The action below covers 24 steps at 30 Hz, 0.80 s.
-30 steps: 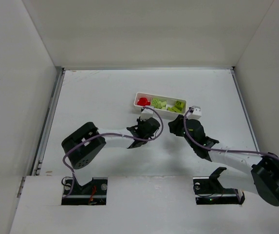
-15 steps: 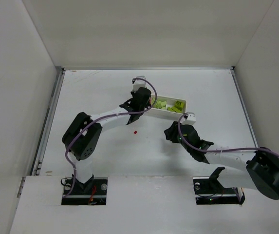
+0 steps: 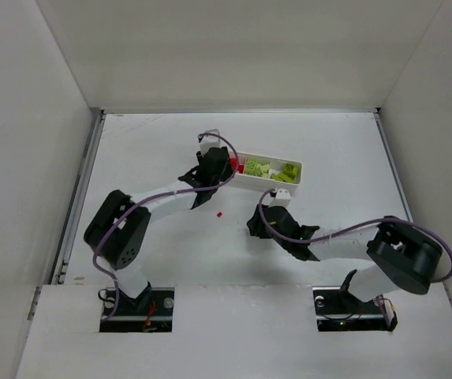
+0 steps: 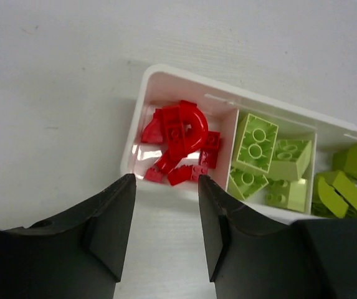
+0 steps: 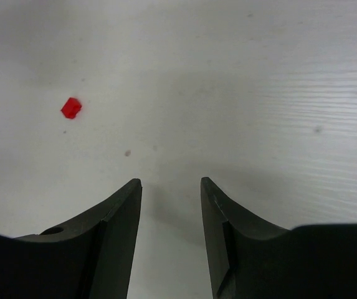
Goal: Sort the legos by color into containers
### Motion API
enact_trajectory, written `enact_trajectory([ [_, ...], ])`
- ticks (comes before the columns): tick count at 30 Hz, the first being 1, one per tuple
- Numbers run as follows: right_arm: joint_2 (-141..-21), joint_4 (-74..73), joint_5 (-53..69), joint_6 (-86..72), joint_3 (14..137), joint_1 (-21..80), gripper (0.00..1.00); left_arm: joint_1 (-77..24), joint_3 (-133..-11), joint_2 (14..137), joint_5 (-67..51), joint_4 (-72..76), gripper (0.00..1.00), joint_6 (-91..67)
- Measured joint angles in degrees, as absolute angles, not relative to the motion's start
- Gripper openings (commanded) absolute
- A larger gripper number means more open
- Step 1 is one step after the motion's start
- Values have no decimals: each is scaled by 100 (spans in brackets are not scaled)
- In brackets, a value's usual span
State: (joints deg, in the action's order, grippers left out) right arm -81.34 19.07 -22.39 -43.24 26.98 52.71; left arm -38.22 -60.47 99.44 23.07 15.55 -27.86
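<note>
The white tray [image 3: 299,174] lies at the back centre. Its left compartment [image 4: 142,159] holds several red legos [image 4: 179,134]. The middle compartment holds yellow-green legos [image 4: 268,163], and so does the right one [image 4: 351,180]. One tiny red lego [image 3: 219,214] lies loose on the table; it also shows in the right wrist view [image 5: 71,108]. My left gripper [image 3: 219,167] [image 4: 166,182] is open and empty, its tips just short of the tray's near-left rim. My right gripper [image 3: 253,227] [image 5: 171,182] is open and empty, low over the table right of the loose red lego.
White walls enclose the table on the left, back and right. The left arm stretches diagonally from its base to the tray's left end. The right arm lies low across the front right. The table [image 3: 147,158] is bare left of the tray.
My left gripper moved from the table up to the tray, then drew slightly left off its left compartment. The loose red lego came into view. My right gripper slid left toward it.
</note>
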Motion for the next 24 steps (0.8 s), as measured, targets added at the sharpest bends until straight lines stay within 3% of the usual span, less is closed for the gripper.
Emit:
enact_trajectory([
  [14,-10101,2198,-2237,-3811,4390,5817,45,-3096,-2967,6740,2132,1682,44,-3638],
  [24,-10565,2145,-2320,-3404,4958,5817,45,-2801,-2370,5913,1905,1496,44,-3789],
])
